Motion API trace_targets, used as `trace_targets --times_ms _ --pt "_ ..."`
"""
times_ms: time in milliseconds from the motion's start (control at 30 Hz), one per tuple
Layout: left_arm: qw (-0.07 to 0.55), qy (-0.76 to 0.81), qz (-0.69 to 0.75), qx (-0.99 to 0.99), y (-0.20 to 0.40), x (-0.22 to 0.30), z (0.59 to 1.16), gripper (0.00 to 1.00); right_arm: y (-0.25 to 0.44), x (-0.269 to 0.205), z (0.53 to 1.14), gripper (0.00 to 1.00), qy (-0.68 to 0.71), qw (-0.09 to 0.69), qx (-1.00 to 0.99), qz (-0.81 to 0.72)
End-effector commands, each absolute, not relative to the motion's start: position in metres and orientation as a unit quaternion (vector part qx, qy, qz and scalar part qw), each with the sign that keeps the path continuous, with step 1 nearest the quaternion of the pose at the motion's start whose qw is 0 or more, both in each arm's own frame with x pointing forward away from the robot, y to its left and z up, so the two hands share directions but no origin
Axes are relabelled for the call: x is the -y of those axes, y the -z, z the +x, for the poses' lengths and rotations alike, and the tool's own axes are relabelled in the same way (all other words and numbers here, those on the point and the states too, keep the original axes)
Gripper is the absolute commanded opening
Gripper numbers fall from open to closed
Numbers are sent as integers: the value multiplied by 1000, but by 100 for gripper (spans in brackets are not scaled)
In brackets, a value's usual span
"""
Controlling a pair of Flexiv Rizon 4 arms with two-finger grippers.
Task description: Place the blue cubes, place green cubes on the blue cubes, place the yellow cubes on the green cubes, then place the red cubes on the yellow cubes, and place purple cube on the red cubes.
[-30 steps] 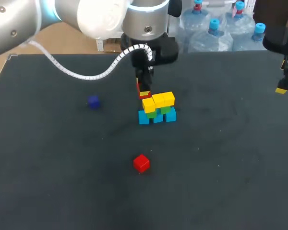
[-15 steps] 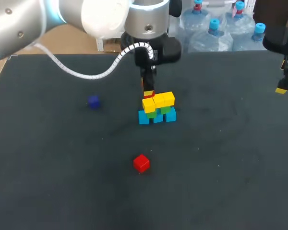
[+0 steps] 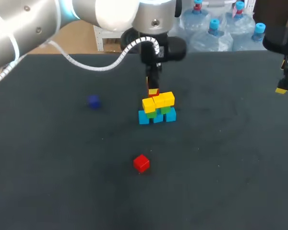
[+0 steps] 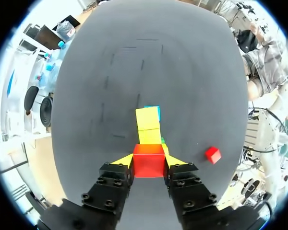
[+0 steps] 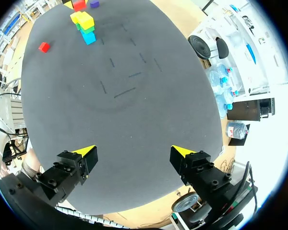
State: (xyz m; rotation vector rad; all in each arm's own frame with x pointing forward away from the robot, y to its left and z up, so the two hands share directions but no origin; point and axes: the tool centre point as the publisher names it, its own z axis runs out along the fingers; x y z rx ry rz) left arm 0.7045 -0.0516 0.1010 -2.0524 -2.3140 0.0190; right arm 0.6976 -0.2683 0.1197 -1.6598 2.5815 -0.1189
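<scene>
A small stack stands mid-table: blue cubes (image 3: 157,117) at the base, green cubes (image 3: 159,111) on them, and yellow cubes (image 3: 158,101) on top. My left gripper (image 3: 153,90) hovers just behind and above the yellow layer, shut on a red cube (image 4: 149,161); in the left wrist view the yellow cubes (image 4: 148,125) lie directly ahead of the fingers. A second red cube (image 3: 141,163) lies loose on the table nearer the front. The purple cube (image 3: 93,101) sits alone to the left. My right gripper (image 5: 134,153) hangs open and empty at the table's far right edge.
The dark mat (image 3: 221,158) stretches bare between the stack and my right arm. The loose red cube (image 4: 212,154) lies off to one side of the left gripper.
My left gripper has carried its red cube a little to the right, closer over the yellow cubes. The right arm has stayed where it was.
</scene>
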Motion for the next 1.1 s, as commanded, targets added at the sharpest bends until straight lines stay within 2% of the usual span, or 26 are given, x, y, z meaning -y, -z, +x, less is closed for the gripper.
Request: trace_targets --times_ms 33,1100 --pt "41 -14 -654 756 -97 51 706 0 -119 269 698 100 38 35 -840 -541" --pt "41 -18 -642 765 -90 52 702 0 -119 269 698 100 38 35 -840 -541"
